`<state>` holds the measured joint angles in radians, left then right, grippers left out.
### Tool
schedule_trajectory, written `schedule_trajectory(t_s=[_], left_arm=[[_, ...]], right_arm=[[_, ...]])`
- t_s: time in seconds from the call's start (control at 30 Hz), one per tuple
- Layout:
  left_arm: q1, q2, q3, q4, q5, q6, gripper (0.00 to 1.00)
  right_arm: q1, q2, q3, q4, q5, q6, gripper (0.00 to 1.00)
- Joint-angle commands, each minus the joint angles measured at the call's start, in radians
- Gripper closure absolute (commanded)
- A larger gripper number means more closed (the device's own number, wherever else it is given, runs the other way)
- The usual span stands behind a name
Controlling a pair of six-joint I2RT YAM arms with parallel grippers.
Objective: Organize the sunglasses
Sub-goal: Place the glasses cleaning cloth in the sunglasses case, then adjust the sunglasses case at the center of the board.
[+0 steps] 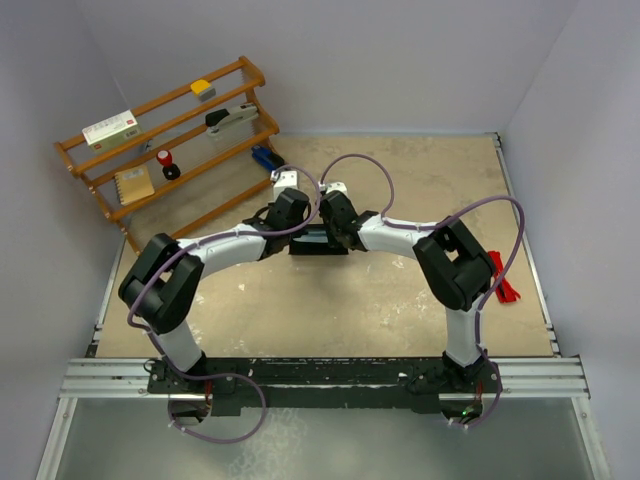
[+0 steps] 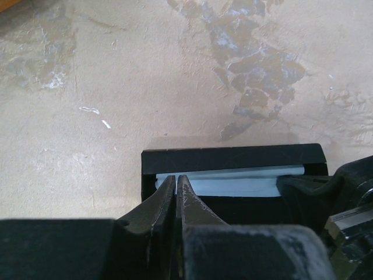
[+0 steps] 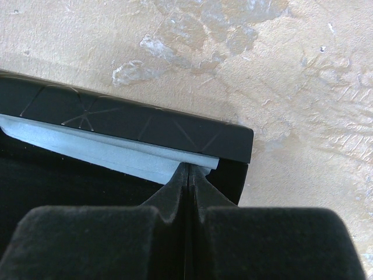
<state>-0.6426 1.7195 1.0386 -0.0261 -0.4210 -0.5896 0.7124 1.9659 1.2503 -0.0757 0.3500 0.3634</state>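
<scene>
The red sunglasses [image 1: 507, 290] lie by the right edge of the table [image 1: 330, 320], close to the wall [image 1: 590, 200] and just past the bend of the right arm, well apart from everything else. Both arms lean in and meet over a black case [image 2: 233, 157] in the middle of the table, with bare table all round it. A wooden rack [image 1: 240, 70] stands in the far left corner, away from the arms. From above, the arms hide most of the case and I cannot see the finger tips. The close views show more: the case is open, and a pale blue cloth [image 2: 233, 185] lies along its far wall. The left pincer [image 2: 176, 178] is closed, its tips at the left end of the cloth. The right pincer [image 3: 187, 169] is closed too, its tips at the cloth's right corner, next to the end of the case. I cannot tell if either one has a bit of cloth pinched. Only the view from above shows the sunglasses.
</scene>
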Motion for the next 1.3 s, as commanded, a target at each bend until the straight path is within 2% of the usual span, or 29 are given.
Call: schedule_trajectory(t_s=[0.0,0.17,0.43,0.57,0.7,0.87,1.27], left_arm=[[-0.003,-0.026,-0.014,0.036,0.005,0.02,1.0],[0.004,-0.004,-0.002,0.05,-0.012,0.028,1.0],[0.028,0.046,0.047,0.058,-0.016,0.046,1.0],[0.042,0.085,0.078,0.056,-0.011,0.059,1.0],[0.056,0.103,0.093,0.066,-0.012,0.066,1.0],[0.064,0.14,0.127,0.063,0.002,0.084,1.0],[0.066,0.17,0.103,0.079,0.057,0.089,1.0]], right_arm=[[-0.002,-0.019,-0.004,-0.017,0.025,0.001,1.0],[-0.002,-0.056,-0.025,0.017,0.05,-0.012,0.98],[0.001,-0.122,-0.063,0.057,0.025,-0.026,0.84],[0.004,-0.148,-0.069,0.061,0.024,-0.03,0.81],[0.01,-0.172,-0.083,0.063,0.027,-0.03,0.83],[0.012,-0.206,-0.108,0.068,0.025,-0.027,1.0],[0.073,-0.331,-0.214,0.073,-0.025,0.003,1.0]])
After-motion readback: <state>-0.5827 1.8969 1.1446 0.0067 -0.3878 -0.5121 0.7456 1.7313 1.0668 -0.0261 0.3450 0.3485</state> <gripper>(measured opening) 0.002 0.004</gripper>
